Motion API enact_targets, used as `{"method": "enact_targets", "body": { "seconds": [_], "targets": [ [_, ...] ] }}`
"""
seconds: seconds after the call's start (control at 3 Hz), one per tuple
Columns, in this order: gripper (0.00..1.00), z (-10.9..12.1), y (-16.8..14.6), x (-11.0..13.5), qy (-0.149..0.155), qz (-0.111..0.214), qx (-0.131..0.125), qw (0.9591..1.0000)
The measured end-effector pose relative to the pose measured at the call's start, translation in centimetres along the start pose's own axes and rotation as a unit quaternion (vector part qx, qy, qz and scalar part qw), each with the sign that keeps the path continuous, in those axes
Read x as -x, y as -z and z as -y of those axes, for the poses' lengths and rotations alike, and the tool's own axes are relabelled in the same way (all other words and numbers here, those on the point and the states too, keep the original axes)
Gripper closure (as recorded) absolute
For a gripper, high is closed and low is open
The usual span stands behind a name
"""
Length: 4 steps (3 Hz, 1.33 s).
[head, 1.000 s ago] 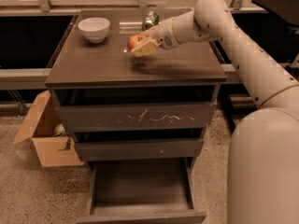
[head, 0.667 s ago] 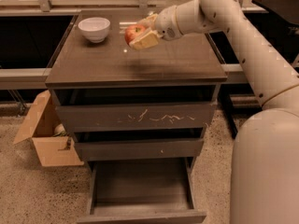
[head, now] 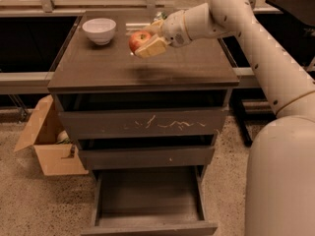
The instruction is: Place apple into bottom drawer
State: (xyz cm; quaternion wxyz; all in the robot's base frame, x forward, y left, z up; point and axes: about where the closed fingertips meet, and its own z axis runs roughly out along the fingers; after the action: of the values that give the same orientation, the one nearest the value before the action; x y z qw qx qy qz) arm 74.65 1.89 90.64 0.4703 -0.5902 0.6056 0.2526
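The red apple (head: 139,40) with yellowish patches is held in my gripper (head: 146,42), lifted above the dark cabinet top (head: 142,70); its shadow lies on the top below. The gripper's pale fingers (head: 151,48) are shut around the apple, with the white arm reaching in from the upper right. The bottom drawer (head: 148,195) is pulled open at the foot of the cabinet; it is a shallow dark tray and nothing lies in it. It is well below and in front of the gripper.
A white bowl (head: 99,30) stands at the back left of the cabinet top. The top drawer front (head: 145,124) has white scratches; the middle drawer (head: 146,156) is shut. An open cardboard box (head: 49,141) sits on the floor at left. My white base (head: 283,181) fills the right.
The gripper has risen with the apple from the cabinet top and moved a little left and back. The drawer has stayed open.
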Motion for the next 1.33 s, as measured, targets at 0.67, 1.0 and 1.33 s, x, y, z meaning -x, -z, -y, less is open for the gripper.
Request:
{"method": "enact_targets", "body": {
  "seconds": [0.67,1.0,1.33],
  "targets": [
    [1.00,-7.8,3.1,2.5,0.055,0.013,0.028,0.9980],
    [1.00,-12.7,4.8,1.3,0.043,0.011,0.032,0.9985],
    [1.00,-16.5,4.9,-1.4,0.023,0.003,0.056,0.9982]
  ]
}}
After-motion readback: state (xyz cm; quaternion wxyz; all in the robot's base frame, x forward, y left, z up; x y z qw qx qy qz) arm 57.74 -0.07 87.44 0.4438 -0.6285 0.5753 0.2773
